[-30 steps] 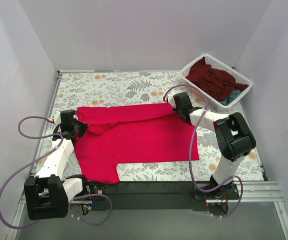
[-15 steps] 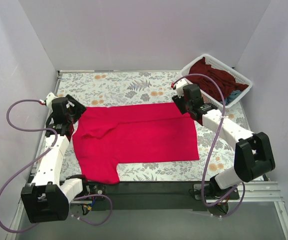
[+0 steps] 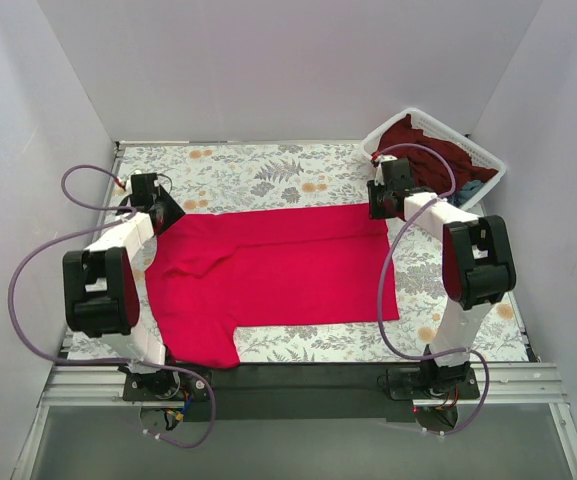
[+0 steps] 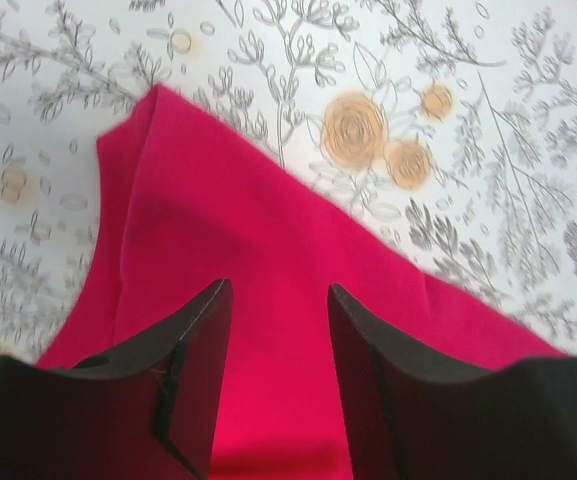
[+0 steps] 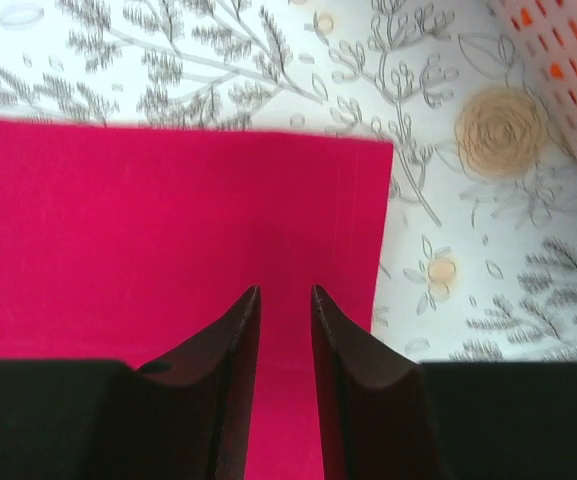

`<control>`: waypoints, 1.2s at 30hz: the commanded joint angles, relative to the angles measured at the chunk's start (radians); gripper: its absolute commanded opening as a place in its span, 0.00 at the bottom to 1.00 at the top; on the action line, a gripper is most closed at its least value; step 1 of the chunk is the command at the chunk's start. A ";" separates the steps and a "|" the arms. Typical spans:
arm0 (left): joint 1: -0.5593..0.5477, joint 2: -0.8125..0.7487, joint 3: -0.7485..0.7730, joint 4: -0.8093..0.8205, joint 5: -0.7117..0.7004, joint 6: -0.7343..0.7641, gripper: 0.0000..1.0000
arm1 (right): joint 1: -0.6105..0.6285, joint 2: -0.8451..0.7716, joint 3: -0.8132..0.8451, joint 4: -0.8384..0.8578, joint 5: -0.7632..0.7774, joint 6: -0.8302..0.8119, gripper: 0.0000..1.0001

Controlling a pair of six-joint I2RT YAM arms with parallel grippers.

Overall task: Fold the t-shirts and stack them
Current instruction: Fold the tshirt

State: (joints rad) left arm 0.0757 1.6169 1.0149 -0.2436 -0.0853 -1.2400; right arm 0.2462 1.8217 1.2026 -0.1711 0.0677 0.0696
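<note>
Since the red t-shirt (image 3: 278,275) lay spread flat on the table (image 3: 268,165), one sleeve jutting off its near edge on the side away from the basket (image 3: 458,133), the step looked like taking the far edge for a fold. That probably called for pinching both far corners together and drawing them evenly toward the near hem, so nothing skewed. A crease at the corner farthest from the basket likely wanted smoothing first. The left gripper (image 3: 165,213) sat over that corner, jaws spread, nothing pinched. The right gripper (image 3: 378,207) sat over the corner nearest the basket, jaws narrowly parted, nothing held. Both wrists pitched down; contact with the cloth unclear. The basket held a maroon shirt (image 3: 423,155) and a teal shirt (image 3: 468,190).
</note>
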 commanded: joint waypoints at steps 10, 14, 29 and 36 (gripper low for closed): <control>0.015 0.328 0.211 0.020 -0.136 0.022 0.35 | -0.024 0.240 0.230 0.058 -0.042 0.127 0.33; 0.032 0.415 0.272 0.004 -0.166 0.025 0.35 | -0.051 0.283 0.238 0.074 -0.051 0.124 0.33; 0.046 0.474 0.565 -0.100 -0.090 0.148 0.64 | -0.062 0.331 0.425 0.045 -0.166 0.091 0.39; -0.144 0.209 0.432 -0.233 -0.279 0.188 0.72 | 0.011 0.118 0.319 -0.027 -0.201 0.058 0.55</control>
State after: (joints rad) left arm 0.0498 2.0171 1.4956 -0.3946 -0.2535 -1.0992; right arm 0.2131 2.0892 1.5543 -0.1719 -0.1024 0.1539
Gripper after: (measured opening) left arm 0.713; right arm 0.542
